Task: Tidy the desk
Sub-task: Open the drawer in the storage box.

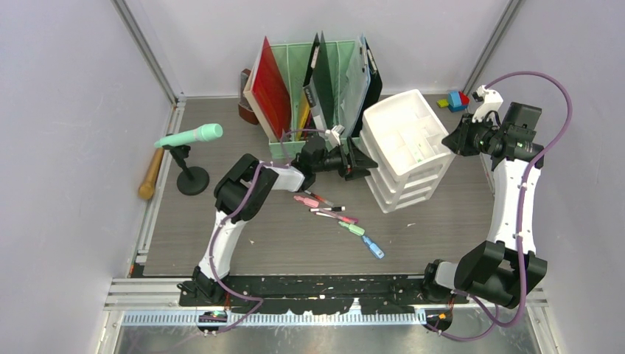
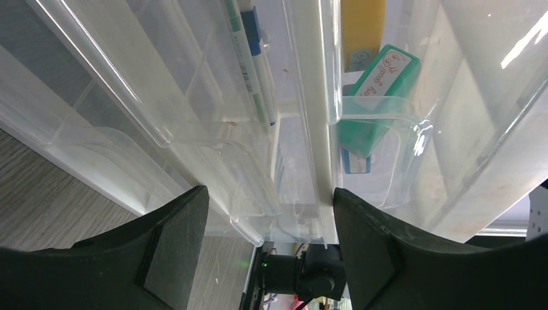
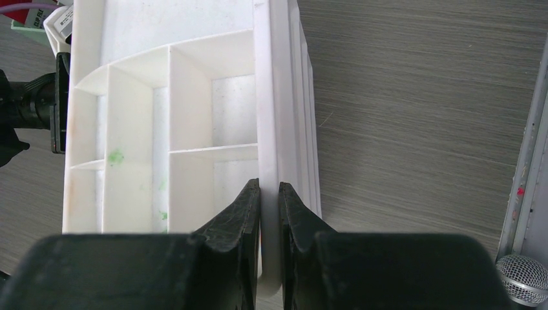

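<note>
**L gripper at drawer front, R gripper bracing the unit**

- L gripper [image 2: 270, 197]: jaws wide apart, nothing held. Clear drawer [image 2: 213, 129] of the white drawer unit [image 1: 409, 140] is dead ahead, its front lip in the gap between my jaws. Can't tell if the pads touch it.
- R gripper [image 3: 269, 186]: pinched nearly closed on the unit's top-tray wall, at the side away from L. Reads as bracing for a pull.
- Judgement: pull axis runs straight back toward L wrist. L arm is the nearer one to the drawer front.
- Desk [image 1: 295, 251]: under both grippers, flat, grey-brown wood-grain planks, metal rails at the edges.
- Loose markers [image 1: 328, 210] lie on the desk beside and below L gripper, beside L forearm and well apart from R.
</note>
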Available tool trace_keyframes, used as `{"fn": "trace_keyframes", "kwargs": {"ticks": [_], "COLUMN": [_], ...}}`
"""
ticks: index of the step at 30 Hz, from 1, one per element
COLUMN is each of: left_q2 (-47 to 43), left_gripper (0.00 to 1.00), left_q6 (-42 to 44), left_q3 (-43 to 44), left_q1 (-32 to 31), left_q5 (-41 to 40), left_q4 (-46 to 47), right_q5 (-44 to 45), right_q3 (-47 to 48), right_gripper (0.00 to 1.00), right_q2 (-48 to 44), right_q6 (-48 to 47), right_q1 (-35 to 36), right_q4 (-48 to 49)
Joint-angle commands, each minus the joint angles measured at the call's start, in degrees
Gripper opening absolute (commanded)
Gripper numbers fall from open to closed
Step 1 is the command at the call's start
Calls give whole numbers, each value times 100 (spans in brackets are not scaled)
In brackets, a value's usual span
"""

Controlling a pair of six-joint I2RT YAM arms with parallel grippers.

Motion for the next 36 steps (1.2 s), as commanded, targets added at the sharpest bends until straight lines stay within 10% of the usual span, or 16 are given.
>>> {"fn": "trace_keyframes", "kwargs": {"ticks": [1, 36], "left_q2": [78, -54], "left_gripper": [71, 61], "left_q6": [-218, -1018], "left_q3": [248, -108], "left_q1": [-20, -73], "left_q5": [-36, 199], "left_q4": [702, 2455], "right_q5": [327, 558], "right_q3": [-272, -330], "right_gripper": [6, 6], "right_q2": [356, 432], "right_q6": [206, 160], "right_q1": [81, 82], "right_q4": [-238, -160]}}
